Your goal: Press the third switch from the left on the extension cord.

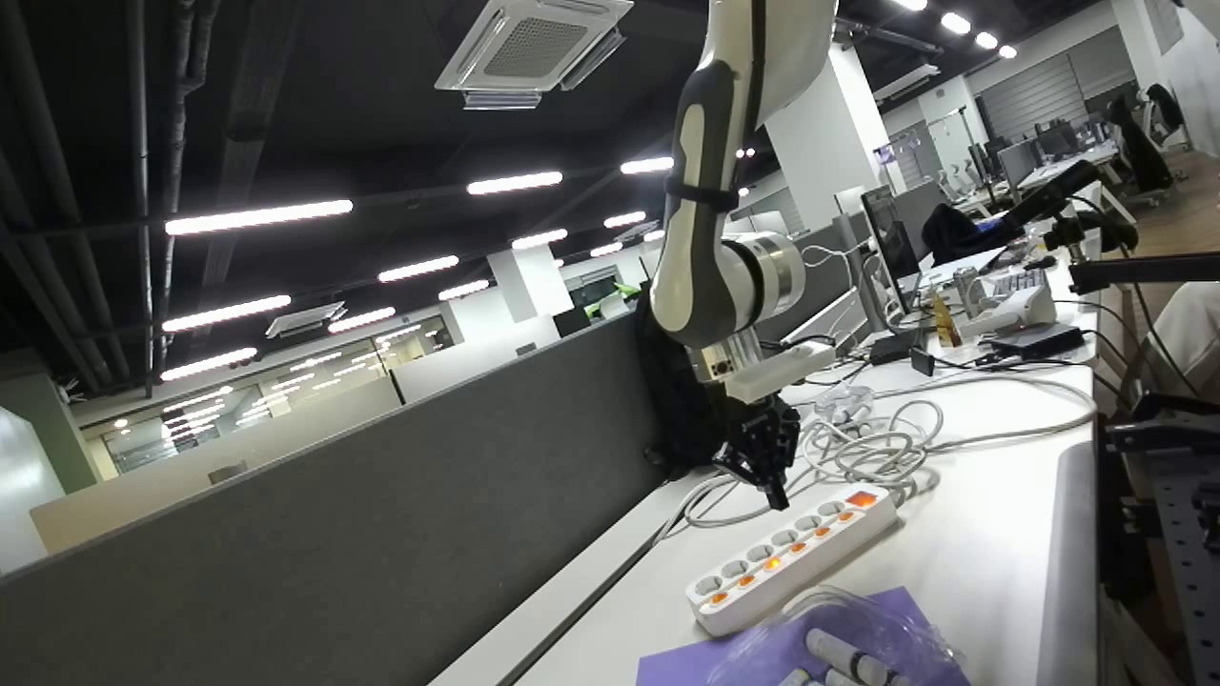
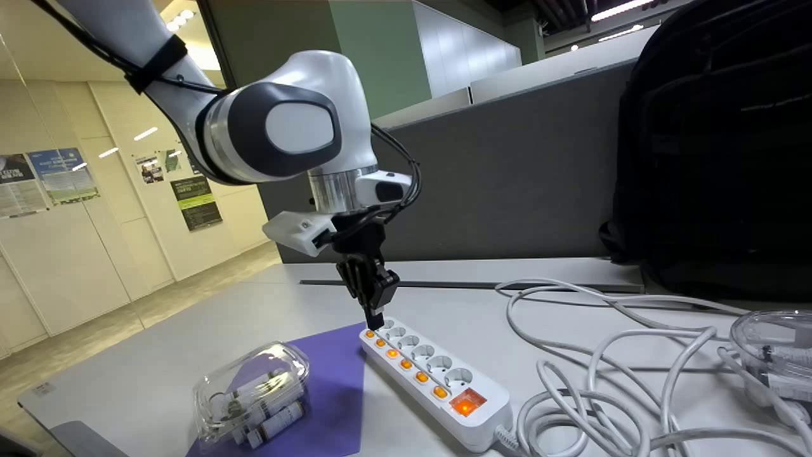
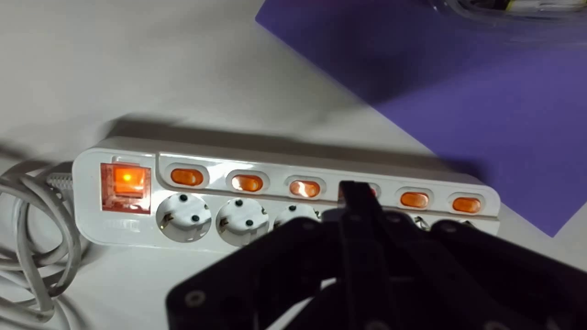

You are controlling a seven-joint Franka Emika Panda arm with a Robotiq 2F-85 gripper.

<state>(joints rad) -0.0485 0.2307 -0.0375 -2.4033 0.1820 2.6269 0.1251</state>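
Evidently the Robotiq gripper (image 3: 357, 191) is hovering, jaws together, gripping nothing, over the extension cord (image 1: 805, 564) lying on the white desk (image 1: 963, 534), and because it is largely hiding one orange switch (image 3: 375, 189) from the wrist view, an off-centre press could be catching the neighbouring switch (image 3: 305, 189) or nudging the cord.

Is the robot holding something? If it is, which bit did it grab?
Nothing is held. The tool is shut with nothing showing in its grip. The extension cord just lies beneath it, not gripped.
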